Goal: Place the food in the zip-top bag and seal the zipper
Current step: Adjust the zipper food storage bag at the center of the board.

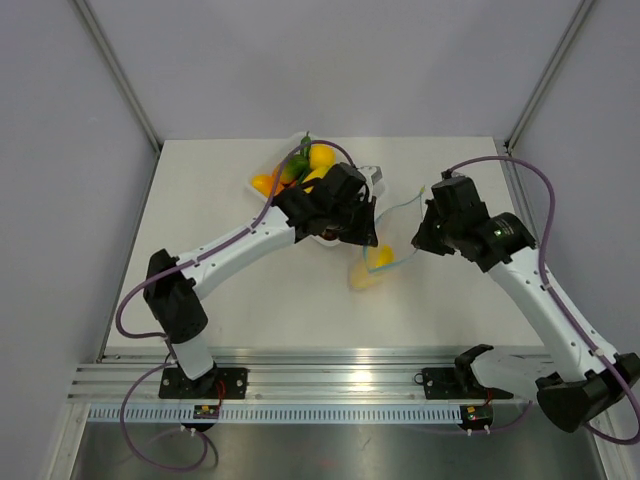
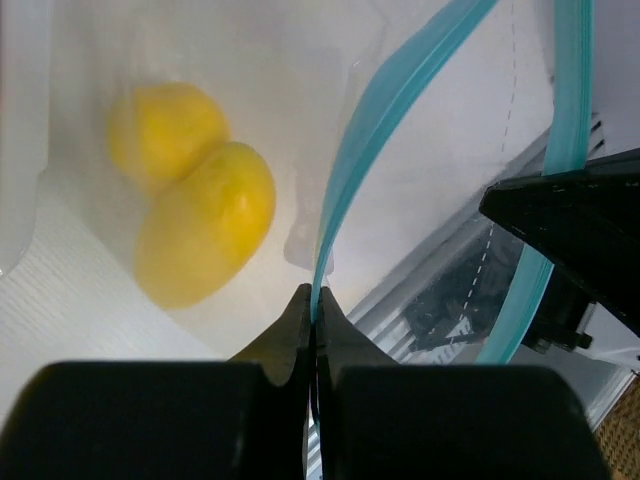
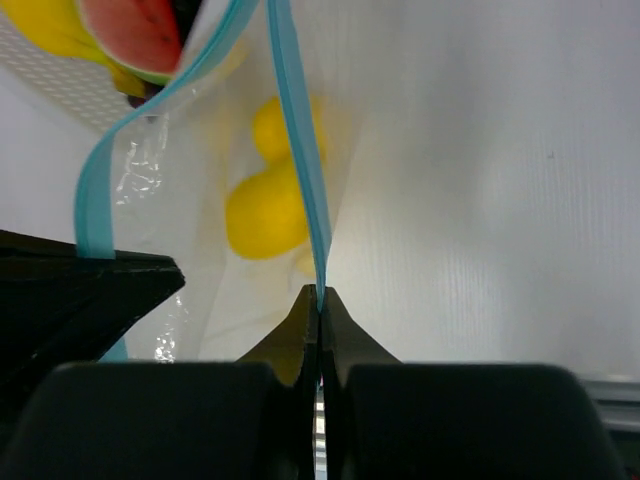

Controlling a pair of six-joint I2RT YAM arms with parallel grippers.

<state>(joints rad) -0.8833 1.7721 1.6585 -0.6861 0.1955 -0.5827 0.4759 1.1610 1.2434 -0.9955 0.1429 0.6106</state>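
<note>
a watermelon slice [image 3: 135, 30] lies beyond the right gripper [image 3: 318, 300], left of its jaws; the left gripper [image 2: 316, 312] is clamped on one zipper [image 2: 365, 140] strip; the right pinches the other, its black finger crossing that strip right of the left jaws; each strip runs away from the jaw tips, the left one curving right; the zip-top bag [image 3: 165, 190] gapes between them, two yellow food pieces [image 2: 205, 225] inside, past the tips
</note>
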